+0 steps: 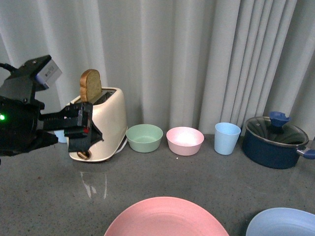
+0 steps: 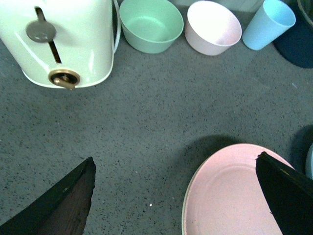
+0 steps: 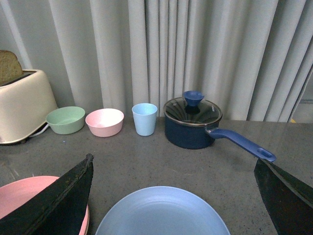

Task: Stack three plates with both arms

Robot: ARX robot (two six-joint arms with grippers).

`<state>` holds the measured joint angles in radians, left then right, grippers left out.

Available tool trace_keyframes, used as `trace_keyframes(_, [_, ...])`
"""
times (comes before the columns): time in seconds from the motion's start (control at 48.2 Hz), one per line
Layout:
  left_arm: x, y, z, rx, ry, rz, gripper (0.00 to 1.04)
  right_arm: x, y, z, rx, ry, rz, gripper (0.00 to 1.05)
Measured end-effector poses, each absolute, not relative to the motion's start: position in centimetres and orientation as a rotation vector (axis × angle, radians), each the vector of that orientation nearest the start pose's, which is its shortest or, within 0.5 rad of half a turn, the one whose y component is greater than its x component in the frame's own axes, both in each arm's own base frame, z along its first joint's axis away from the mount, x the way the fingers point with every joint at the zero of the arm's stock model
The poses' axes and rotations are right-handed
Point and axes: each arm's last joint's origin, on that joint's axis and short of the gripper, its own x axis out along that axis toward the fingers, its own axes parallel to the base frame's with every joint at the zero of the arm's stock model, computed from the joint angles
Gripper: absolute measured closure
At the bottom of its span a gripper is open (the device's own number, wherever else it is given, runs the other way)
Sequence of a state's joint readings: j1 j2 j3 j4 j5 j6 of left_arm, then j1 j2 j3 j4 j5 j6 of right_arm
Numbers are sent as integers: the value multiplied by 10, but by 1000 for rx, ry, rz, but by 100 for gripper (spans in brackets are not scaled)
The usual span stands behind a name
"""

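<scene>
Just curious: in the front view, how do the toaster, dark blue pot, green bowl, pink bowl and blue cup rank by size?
1. toaster
2. dark blue pot
3. green bowl and pink bowl, too alike to rank
4. blue cup
</scene>
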<state>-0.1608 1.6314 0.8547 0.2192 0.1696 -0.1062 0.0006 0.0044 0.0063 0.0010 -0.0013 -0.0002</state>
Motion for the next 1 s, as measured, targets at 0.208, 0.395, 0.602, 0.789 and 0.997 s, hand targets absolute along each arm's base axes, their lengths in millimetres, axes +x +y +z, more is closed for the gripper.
trace_keyframes(0.208, [295, -43, 166, -9, 121, -17, 40, 98, 0, 165, 0, -2, 0, 7])
trace_keyframes(0.395, [251, -25, 177, -18, -4, -1, 77, 98, 0, 165, 0, -2, 2, 7])
trace_keyframes(0.602, [212, -15, 161, -6, 18, -1, 101, 98, 0, 165, 0, -2, 2, 7])
trace_keyframes(0.789, [185, -2, 162, -7, 13, -6, 101, 98, 0, 165, 0, -2, 2, 7])
trace_keyframes(0.997, [161, 0, 162, -7, 14, 0, 101, 98, 0, 165, 0, -2, 2, 7])
